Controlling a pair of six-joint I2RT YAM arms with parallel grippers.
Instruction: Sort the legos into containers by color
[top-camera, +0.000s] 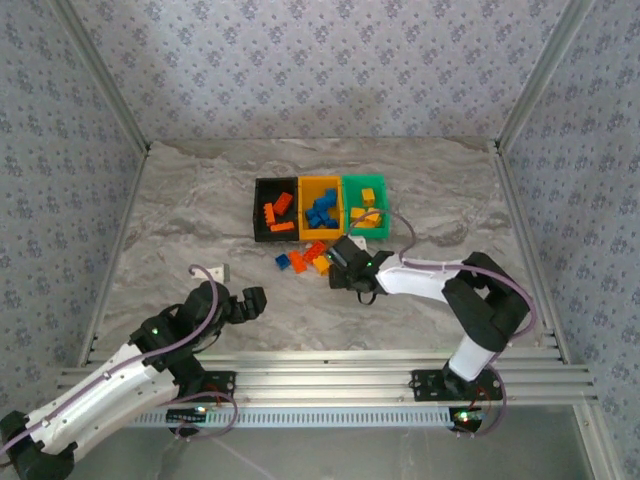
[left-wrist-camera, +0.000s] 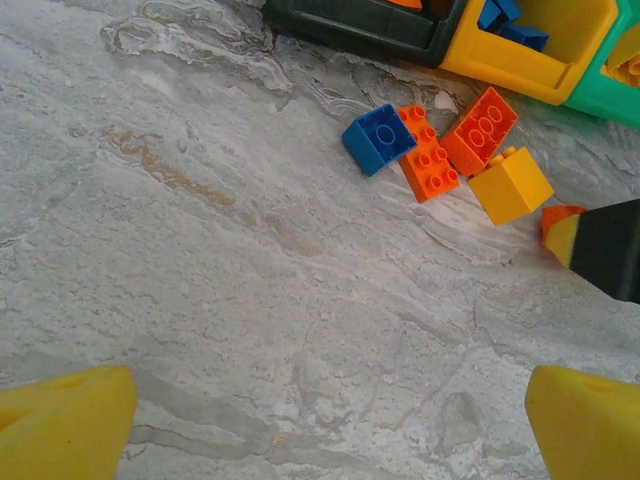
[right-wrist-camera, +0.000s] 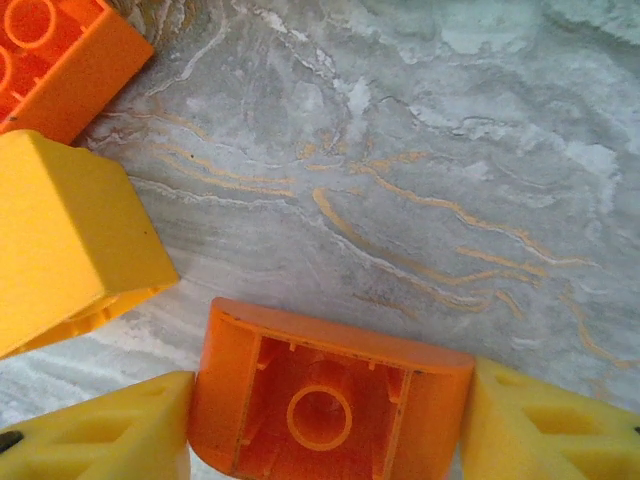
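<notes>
On the marble-patterned table, three joined bins were set in a row toward the far side. Red-orange bricks were held in the black bin, blue bricks in the yellow-orange bin, and yellow bricks in the green bin. Just in front of the bins, a small cluster of loose legos was left on the tabletop. In the left wrist view it was resolved into a blue brick, two red-orange ones and a yellow cube, all touching or nearly so.

The right gripper was placed at the right edge of that cluster. In its wrist view, an orange brick was seen clamped between the yellow fingers, its hollow underside turned toward the camera. Whether it was lifted off the table could not be told.

The left gripper was kept nearer the arm bases, well apart from the cluster. Its jaws were spread wide with only bare tabletop between them.
</notes>
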